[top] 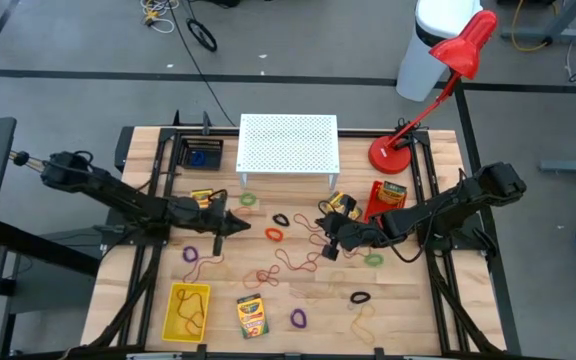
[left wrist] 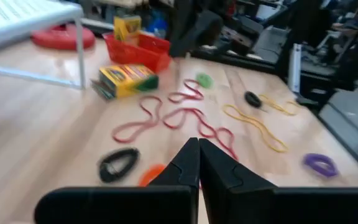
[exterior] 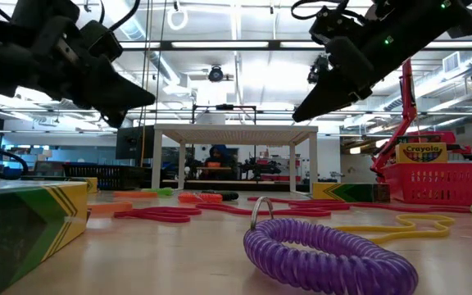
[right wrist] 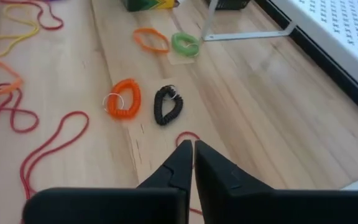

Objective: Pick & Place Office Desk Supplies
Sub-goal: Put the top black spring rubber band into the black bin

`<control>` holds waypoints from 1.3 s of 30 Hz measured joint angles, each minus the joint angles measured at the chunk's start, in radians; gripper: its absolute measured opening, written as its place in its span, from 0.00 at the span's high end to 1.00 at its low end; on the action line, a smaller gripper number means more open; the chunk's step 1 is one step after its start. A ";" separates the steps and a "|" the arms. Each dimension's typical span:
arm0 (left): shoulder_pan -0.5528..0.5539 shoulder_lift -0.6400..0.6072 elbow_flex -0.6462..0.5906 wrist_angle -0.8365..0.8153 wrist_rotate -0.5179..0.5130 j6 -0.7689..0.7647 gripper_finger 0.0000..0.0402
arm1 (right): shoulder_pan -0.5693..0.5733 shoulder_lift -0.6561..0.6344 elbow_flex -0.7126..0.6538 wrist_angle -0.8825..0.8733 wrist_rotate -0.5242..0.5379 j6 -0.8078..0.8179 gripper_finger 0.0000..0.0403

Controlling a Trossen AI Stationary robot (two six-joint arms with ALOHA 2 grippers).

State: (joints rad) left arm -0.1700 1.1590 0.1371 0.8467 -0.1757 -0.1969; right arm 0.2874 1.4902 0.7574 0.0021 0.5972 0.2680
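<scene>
Both grippers hovering empty, jaws pinched together, over the table point(top: 408, 300) middle.

Left gripper point(top: 240, 227) and right gripper point(top: 325, 251) are facing across orange loop point(top: 274, 234), black loop point(top: 281, 218) and rubber bands point(top: 293, 262); crayon box point(top: 252, 315) is lying near the front edge.

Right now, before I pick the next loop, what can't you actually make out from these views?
- Red basket, low view: its wall hides everything below the crayon box top.
- Black bin, high view: the blue thing inside is too small to name.
- Purple coil loop, low view: hides the table behind it.
</scene>
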 joint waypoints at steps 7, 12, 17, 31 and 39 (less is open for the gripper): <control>0.021 0.135 0.000 0.155 -0.030 0.014 0.98 | 0.000 0.013 -0.019 0.125 0.029 -0.024 0.97; 0.020 0.229 0.008 0.318 -0.034 0.034 0.98 | 0.001 0.019 -0.155 0.516 -0.108 -0.127 0.99; 0.020 0.295 0.078 0.332 -0.035 0.015 0.97 | 0.000 -0.051 -0.298 0.706 -0.158 -0.123 0.96; 0.007 0.458 0.311 0.245 -0.119 -0.028 0.98 | 0.001 -0.404 -0.314 0.413 -0.223 -0.189 0.97; 0.007 0.494 0.392 0.195 -0.163 -0.081 0.96 | 0.000 -0.400 -0.314 0.397 -0.165 -0.248 0.97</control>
State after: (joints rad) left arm -0.1627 1.6531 0.5293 1.0421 -0.3384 -0.2775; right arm 0.2874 1.0901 0.4435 0.3995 0.4321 0.0198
